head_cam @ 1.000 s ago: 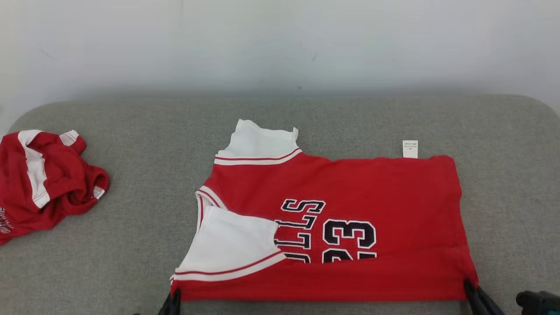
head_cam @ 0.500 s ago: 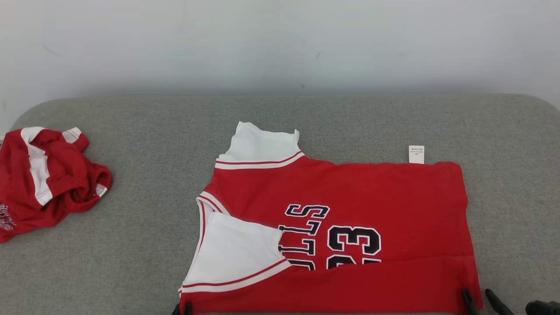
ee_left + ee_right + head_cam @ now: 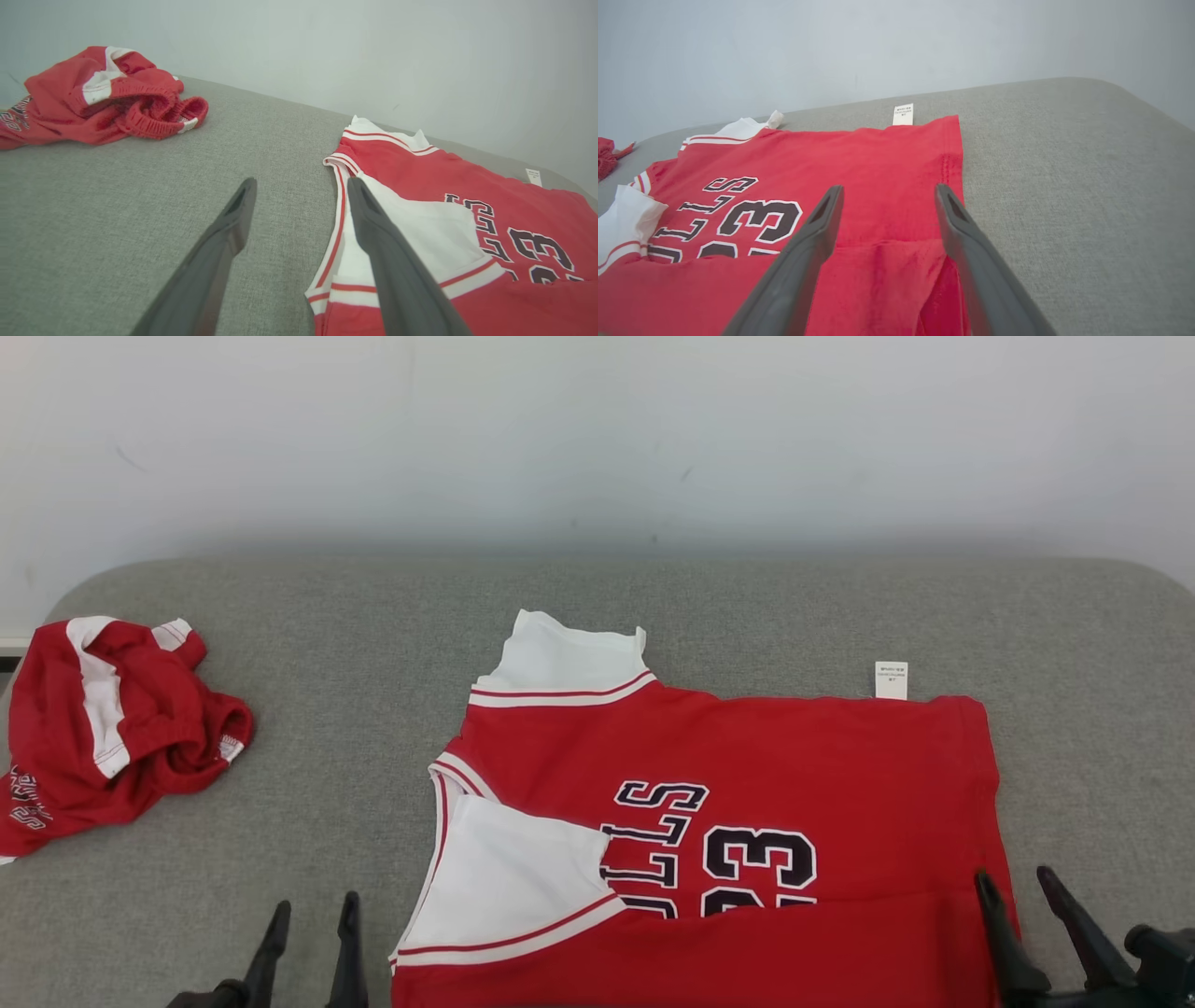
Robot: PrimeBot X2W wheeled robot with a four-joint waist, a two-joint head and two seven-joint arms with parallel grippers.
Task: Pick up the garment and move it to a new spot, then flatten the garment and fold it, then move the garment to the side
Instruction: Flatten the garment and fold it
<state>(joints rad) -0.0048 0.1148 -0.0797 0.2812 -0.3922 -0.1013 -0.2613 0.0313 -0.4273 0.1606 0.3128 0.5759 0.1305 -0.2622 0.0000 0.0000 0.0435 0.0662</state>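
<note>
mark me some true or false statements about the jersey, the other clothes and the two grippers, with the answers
1. The left gripper and the right gripper both stand open, holding nothing. True.
2. The jersey lies bunched in a heap. False: it lies spread flat on the grey cushion, with its near edge folded over.
3. A second red garment lies bunched at the cushion's left end. True.
4. The white tag sticks out at the jersey's near edge. False: it sticks out at the far edge.
5. The number on the jersey is 45. False: it reads 23.
</note>
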